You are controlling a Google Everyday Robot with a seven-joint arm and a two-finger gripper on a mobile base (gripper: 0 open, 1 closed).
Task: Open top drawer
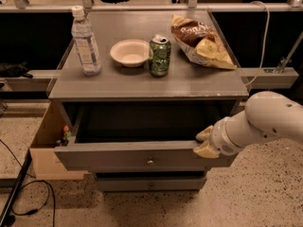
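Note:
The top drawer [109, 157] is a wide grey drawer with a small round knob [150, 161] at its centre. It stands pulled out from the grey cabinet, and its dark, deep inside shows. My gripper [206, 142], on a white arm coming in from the right, is at the right end of the drawer front, at its top edge. A slimmer grey drawer front [151, 183] sits below, closed.
On the cabinet top [213, 82] stand a water bottle [86, 41], a white bowl [129, 52], a green can [159, 56] and a chip bag [201, 41]. A cardboard box [45, 148] stands at the cabinet's left. A black cable [21, 193] lies on the floor.

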